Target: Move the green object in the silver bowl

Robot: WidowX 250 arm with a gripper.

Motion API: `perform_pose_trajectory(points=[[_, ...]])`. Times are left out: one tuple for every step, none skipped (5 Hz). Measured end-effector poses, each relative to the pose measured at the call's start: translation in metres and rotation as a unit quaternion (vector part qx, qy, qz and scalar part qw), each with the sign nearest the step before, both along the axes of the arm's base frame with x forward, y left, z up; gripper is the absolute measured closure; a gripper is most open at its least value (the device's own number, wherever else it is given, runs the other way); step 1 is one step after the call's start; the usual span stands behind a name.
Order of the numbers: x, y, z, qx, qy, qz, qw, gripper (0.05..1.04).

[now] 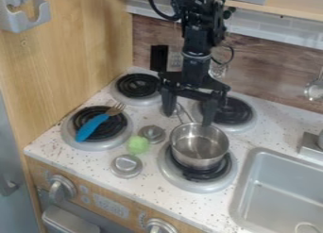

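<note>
The black gripper point(187, 115) hangs open over the stove, its fingers apart, just behind the silver bowl and above its back rim. The silver bowl point(199, 145), a small pot with a thin handle at its back, stands upright on the front right burner. A small round green object point(137, 144) lies on the white stovetop left of the bowl, between two metal knobs. It is apart from both the gripper and the bowl.
A fork with a blue handle point(93, 127) lies across the front left burner point(118, 138). Metal knobs point(127, 166) flank the green object at front and back. Two more burners are at the back, a grey sink point(283, 189) at the right, and a wooden wall point(69, 53) at the left.
</note>
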State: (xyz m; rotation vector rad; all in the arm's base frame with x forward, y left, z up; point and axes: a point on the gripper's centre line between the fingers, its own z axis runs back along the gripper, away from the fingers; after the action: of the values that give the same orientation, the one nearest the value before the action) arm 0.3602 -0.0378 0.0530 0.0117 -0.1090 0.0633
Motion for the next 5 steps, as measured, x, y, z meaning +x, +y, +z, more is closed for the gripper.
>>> perform_pose_trajectory(points=[[-0.006,0.001,-0.014,0.002,0.021,0.002,0.9998,0.085],[-0.016,0.02,-0.024,0.004,0.035,0.028,0.999,0.085],[-0.019,0.061,-0.03,0.006,0.032,0.08,0.9963,0.085],[-0.018,0.091,-0.032,0.014,0.011,0.121,0.9926,0.085],[-0.018,0.115,-0.042,0.007,0.002,0.156,0.9878,0.085]])
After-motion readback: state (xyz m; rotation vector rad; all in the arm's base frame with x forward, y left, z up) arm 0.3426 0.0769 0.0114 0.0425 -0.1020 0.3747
